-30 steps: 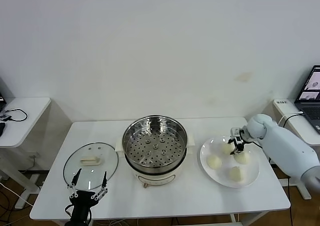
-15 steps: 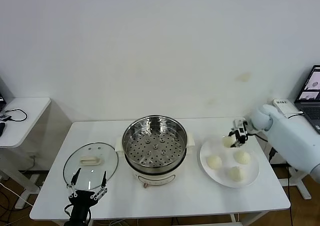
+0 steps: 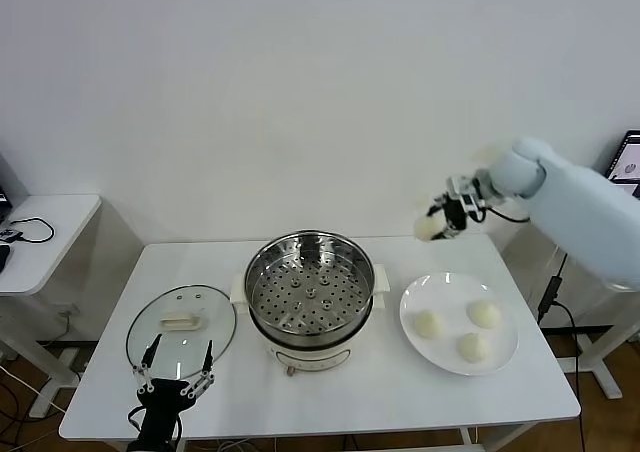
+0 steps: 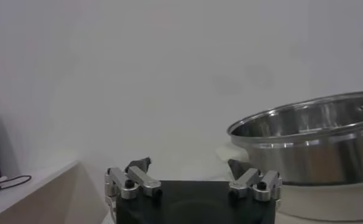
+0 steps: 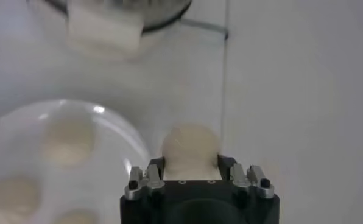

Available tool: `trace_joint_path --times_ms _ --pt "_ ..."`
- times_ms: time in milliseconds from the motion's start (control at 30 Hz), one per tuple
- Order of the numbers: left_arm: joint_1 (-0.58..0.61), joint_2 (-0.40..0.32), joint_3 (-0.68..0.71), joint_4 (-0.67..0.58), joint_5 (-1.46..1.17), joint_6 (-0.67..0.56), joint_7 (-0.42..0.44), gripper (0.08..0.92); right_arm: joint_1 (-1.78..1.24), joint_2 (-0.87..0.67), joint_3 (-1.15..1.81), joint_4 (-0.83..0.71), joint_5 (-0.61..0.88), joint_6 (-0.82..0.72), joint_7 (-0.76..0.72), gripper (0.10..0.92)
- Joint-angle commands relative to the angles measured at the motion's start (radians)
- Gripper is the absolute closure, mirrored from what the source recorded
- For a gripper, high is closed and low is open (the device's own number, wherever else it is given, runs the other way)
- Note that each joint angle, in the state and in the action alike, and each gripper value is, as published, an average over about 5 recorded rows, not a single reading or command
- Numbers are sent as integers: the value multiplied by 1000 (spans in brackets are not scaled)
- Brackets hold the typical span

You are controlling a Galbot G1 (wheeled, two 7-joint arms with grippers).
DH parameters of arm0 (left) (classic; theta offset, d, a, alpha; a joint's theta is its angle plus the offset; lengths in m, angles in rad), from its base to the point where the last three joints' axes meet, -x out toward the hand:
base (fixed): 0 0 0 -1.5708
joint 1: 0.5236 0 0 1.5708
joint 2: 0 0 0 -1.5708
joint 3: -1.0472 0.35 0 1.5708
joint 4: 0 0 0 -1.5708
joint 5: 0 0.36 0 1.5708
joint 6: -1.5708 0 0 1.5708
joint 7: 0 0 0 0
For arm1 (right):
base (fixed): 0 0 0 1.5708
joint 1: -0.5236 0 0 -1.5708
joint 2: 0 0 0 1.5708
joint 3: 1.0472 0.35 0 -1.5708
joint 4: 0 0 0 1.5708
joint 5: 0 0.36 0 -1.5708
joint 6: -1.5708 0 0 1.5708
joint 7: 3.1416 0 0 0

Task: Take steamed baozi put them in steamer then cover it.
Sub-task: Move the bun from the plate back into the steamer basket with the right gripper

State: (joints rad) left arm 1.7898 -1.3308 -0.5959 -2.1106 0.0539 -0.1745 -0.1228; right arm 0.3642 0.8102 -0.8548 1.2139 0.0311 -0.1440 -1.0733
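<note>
My right gripper (image 3: 437, 225) is shut on a cream-white baozi (image 3: 428, 229) and holds it in the air, above the gap between the steamer (image 3: 310, 287) and the white plate (image 3: 508, 350). The wrist view shows the bun (image 5: 190, 148) between the fingers. Three more baozi (image 3: 428, 323) lie on the plate. The steel steamer basket is empty on its cream pot base. My left gripper (image 3: 178, 376) is open and empty at the table's front left, by the glass lid (image 3: 181, 328).
The glass lid with a cream handle lies flat left of the steamer. A small side table (image 3: 40, 237) stands at the left. A laptop (image 3: 627, 162) shows at the right edge. The table's front edge runs just below the left gripper.
My right gripper has lifted one baozi off the plate and carried it up and left, toward the steamer. The left arm has not moved.
</note>
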Motion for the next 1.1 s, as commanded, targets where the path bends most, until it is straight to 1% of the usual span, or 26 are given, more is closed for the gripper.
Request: trace_joint_path --times_ms 33,267,433,767,1100 --pt "0 0 -1 2 -2 1 0 177 214 85 -183 94 172 9 25 465" --pt "1 0 -11 4 -7 2 0 177 208 210 -267 94 171 104 78 465" --pt "-3 3 -21 6 -13 3 1 177 186 290 -319 78 110 216 100 465" --pt "-13 1 -30 9 -18 6 2 177 114 391 -368 9 -154 468 177 465" --pt "-14 3 -38 9 -21 4 3 177 13 473 -292 -130 -452 629 256 463"
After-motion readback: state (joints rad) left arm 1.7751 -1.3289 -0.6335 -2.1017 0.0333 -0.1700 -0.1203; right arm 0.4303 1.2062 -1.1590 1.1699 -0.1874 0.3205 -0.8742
